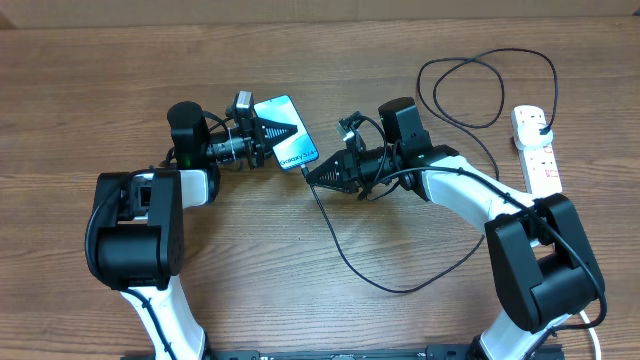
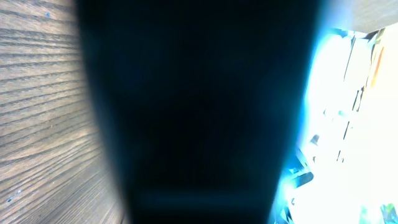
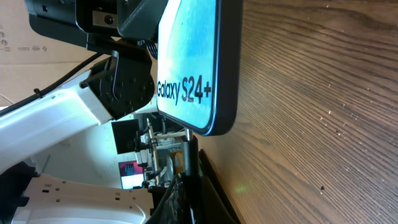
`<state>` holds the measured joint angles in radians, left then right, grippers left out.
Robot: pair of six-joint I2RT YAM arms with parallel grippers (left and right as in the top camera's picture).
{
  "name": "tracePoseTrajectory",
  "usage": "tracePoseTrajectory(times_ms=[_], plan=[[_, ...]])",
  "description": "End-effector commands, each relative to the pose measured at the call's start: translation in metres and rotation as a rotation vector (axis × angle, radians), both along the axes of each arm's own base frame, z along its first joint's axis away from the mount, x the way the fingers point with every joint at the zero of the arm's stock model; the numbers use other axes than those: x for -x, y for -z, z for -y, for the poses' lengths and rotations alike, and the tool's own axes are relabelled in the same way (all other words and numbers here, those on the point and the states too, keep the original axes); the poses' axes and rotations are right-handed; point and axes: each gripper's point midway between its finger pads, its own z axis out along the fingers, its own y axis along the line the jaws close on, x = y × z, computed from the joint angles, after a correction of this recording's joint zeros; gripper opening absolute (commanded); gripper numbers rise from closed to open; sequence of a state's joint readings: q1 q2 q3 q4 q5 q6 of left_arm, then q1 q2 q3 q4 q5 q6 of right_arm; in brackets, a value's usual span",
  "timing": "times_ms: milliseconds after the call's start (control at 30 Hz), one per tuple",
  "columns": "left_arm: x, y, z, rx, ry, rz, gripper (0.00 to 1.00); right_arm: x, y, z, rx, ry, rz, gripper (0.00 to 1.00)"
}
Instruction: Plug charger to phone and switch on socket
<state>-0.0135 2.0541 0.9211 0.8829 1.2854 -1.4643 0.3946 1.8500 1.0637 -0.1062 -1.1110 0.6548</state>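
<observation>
Near the centre of the overhead view, the left pincer [image 1: 283, 128] is clamped on the phone [image 1: 298, 152]. The right pincer [image 1: 308, 176], closed narrow, apparently pinches the charger [image 1: 345, 255] tip at the phone's lower end. The socket [image 1: 535, 150] lies on the surface [image 1: 100, 80] at the right edge.

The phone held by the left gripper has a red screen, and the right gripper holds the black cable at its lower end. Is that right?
Not quite. The screen of the phone is light blue, marked "Galaxy S24+", as the right wrist view shows. The rest holds: the left gripper grips it, and the right gripper holds the charger cable at its end.
</observation>
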Motion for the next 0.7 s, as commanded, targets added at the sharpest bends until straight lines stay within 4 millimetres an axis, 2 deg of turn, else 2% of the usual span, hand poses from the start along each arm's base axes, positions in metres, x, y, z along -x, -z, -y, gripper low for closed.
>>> tracePoseTrajectory(times_ms=[0, 667], plan=[[0.0040, -0.0031, 0.0046, 0.002, 0.023, 0.020, 0.04, 0.0047, -0.0027, -0.0008, -0.013, -0.012, -0.007, 0.04], [0.0039, -0.0031, 0.0046, 0.002, 0.023, 0.020, 0.04, -0.0012, -0.0011, -0.0008, 0.003, 0.014, 0.006, 0.04]])
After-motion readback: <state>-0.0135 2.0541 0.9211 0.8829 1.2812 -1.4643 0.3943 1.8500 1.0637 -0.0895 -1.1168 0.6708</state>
